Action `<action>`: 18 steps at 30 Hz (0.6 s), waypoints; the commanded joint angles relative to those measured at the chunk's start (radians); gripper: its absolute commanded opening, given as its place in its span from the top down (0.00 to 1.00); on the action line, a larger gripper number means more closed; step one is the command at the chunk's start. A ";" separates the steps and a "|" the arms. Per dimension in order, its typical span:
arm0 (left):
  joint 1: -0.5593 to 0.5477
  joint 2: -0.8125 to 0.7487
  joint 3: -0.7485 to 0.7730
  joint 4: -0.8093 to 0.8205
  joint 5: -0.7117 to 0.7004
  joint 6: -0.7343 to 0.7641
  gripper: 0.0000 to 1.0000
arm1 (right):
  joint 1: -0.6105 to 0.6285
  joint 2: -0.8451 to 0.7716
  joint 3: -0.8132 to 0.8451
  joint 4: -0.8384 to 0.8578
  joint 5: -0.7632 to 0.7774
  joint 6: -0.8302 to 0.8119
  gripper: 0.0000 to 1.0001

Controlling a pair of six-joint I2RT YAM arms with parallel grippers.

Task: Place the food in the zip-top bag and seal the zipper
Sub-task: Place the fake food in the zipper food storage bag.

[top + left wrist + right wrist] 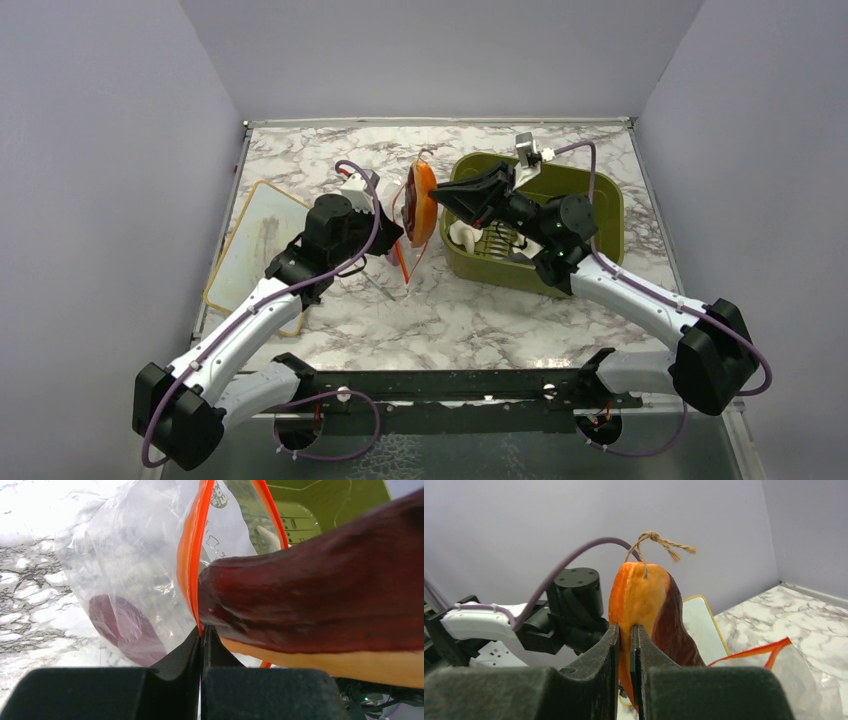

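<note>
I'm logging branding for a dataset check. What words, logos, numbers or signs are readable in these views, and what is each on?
Nothing reads clearly.
Round printed logo on the zip-top bag, up beside the zipper: too blurred to read.
Small raised marks inside the olive-green tub: too small to read.
Orange and dark red food piece: no print seen.

In the right wrist view, the lower end of the orange crescent slice (639,600) is hiding behind the right gripper (625,630). In the left wrist view this slice is looking blurred and the right edge is cutting it off. A dark red-purple piece (125,630) is showing only dimly through the crinkly zip-top bag (130,555); whether it is lying inside or behind, I cannot tell. From above, the right arm (640,290) is covering part of the olive-green tub (605,195).
</note>
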 commanded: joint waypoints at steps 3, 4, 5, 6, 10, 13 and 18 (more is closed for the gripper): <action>0.004 -0.034 0.044 0.044 0.022 -0.018 1.00 | 0.019 -0.013 0.026 -0.173 0.119 -0.067 0.92; 0.004 -0.035 0.043 0.047 0.019 -0.019 1.00 | 0.023 -0.010 0.037 -0.212 0.126 -0.067 0.91; 0.004 -0.038 0.042 0.052 0.016 -0.019 1.00 | 0.027 -0.009 0.047 -0.248 0.131 -0.068 0.91; 0.004 -0.038 0.040 0.057 0.012 -0.017 1.00 | 0.031 -0.009 0.051 -0.271 0.135 -0.068 0.90; 0.004 -0.035 0.027 0.070 0.005 -0.015 1.00 | 0.042 -0.017 0.036 -0.306 0.173 -0.025 0.90; 0.004 -0.036 0.018 0.089 0.013 -0.018 1.00 | 0.047 -0.023 0.006 -0.273 0.177 0.010 0.90; 0.004 -0.041 0.003 0.114 0.013 -0.042 1.00 | 0.051 -0.035 -0.028 -0.240 0.245 0.073 0.91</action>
